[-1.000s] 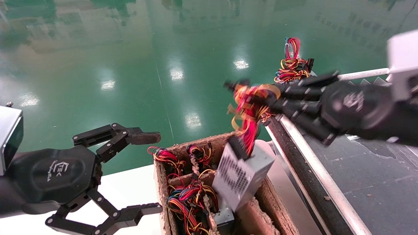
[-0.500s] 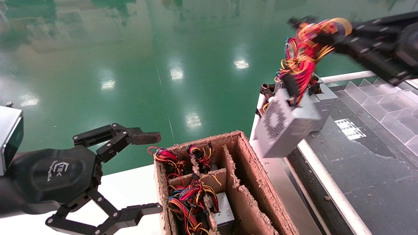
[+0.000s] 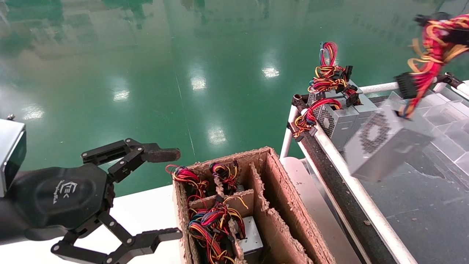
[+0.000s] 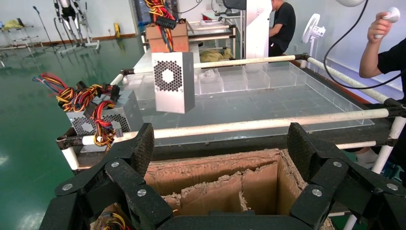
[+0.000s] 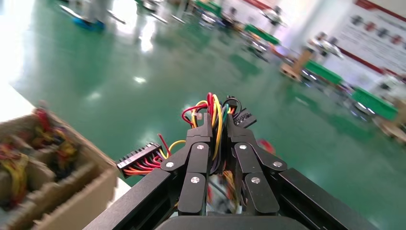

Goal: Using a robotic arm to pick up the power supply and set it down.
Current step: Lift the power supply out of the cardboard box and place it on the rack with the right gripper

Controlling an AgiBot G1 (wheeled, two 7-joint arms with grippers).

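Observation:
The grey power supply (image 3: 384, 148) hangs tilted in the air above the dark bench at the right, its vent face toward me. It dangles from its red, yellow and orange wire bundle (image 3: 434, 44). My right gripper (image 5: 218, 125) is shut on those wires, with a black plug (image 5: 139, 158) sticking out beside the fingers; in the head view the gripper itself lies past the right edge. From the left wrist view the same power supply (image 4: 173, 81) hangs beyond the white rail. My left gripper (image 3: 175, 194) stays open and still beside the cardboard box, holding nothing.
A divided cardboard box (image 3: 273, 172) holds more wired units (image 3: 214, 223). Two grey units (image 3: 339, 119) with wire bundles stand on the bench's far corner. A white rail (image 3: 351, 190) edges the dark bench (image 3: 421, 212); clear dividers (image 3: 445, 121) stand at its right. People (image 4: 286, 21) stand beyond.
The right gripper lifted the power supply out of the box by its wires and swung it to the right, over the rail and above the bench. The left arm has not moved.

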